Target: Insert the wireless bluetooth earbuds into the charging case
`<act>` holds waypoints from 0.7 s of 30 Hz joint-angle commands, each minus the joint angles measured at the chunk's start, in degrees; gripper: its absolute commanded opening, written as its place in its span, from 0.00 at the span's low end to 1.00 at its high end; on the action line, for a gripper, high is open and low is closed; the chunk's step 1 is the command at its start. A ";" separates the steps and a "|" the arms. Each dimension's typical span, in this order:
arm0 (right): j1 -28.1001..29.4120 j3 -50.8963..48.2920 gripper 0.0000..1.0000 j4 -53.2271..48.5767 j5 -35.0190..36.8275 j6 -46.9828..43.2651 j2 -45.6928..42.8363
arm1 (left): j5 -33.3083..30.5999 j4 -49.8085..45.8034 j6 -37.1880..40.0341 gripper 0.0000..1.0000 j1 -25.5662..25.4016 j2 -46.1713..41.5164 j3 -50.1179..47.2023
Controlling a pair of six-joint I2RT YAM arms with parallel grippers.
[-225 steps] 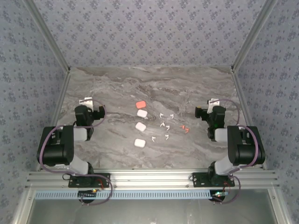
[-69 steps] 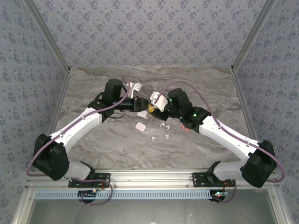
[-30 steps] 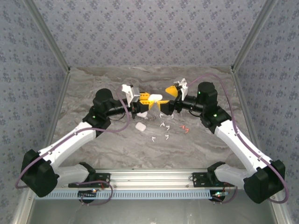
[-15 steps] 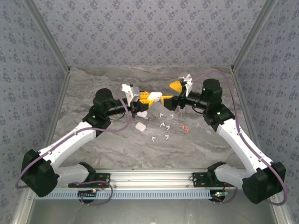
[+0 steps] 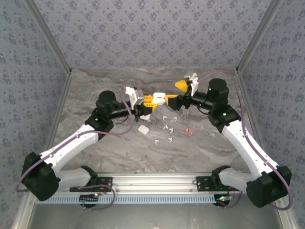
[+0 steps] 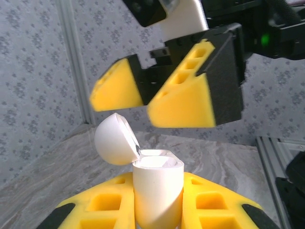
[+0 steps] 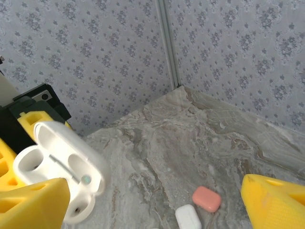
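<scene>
White charging case [image 6: 157, 191] held aloft above a grey marble table [image 5: 119, 86]; its long axis lies level, mouth facing up, rounded lid [image 6: 114, 139] swung back on its hinge. The left gripper [image 5: 151, 100] is clamped tight on the case's lower body, yellow fingers [image 6: 209, 205] on either side.

The right wrist view looks down into the case, showing two empty wells; it also shows a closed pink case [image 7: 206, 199] and a closed white case [image 7: 187, 217] lying on the table beyond the held case. The top view shows what both wrist views miss: white earbuds [image 5: 167, 129] and red-orange earbuds [image 5: 188, 131] scattered flat on the table, nearer the arm bases than the held case, stems pointing various ways, too small to read singly.

The right gripper [image 5: 174, 94] stands spread wide, holding nothing, just beside the held case and apart from it.
</scene>
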 commanded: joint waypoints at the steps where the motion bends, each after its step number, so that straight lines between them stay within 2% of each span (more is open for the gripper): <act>1: -0.87 0.03 0.95 -4.98 2.90 -0.40 -4.33 | -4.83 3.96 -1.29 0.00 -0.29 -1.37 -3.41; 5: -1.12 -0.86 0.92 -15.57 10.01 1.76 -5.93 | -8.33 11.97 -5.50 0.00 0.07 -2.44 -10.38; 10: -0.61 -3.96 0.77 -27.35 18.34 6.26 -4.31 | -9.66 18.49 -10.30 0.00 0.65 -4.38 -16.71; 15: 4.87 -7.45 0.64 -33.36 26.43 11.11 0.65 | -12.42 16.58 -10.37 0.00 0.89 -8.48 -20.46; 21: 12.63 -10.25 0.57 -31.62 31.32 17.38 9.69 | -12.92 10.31 -9.23 0.00 1.00 -13.15 -22.13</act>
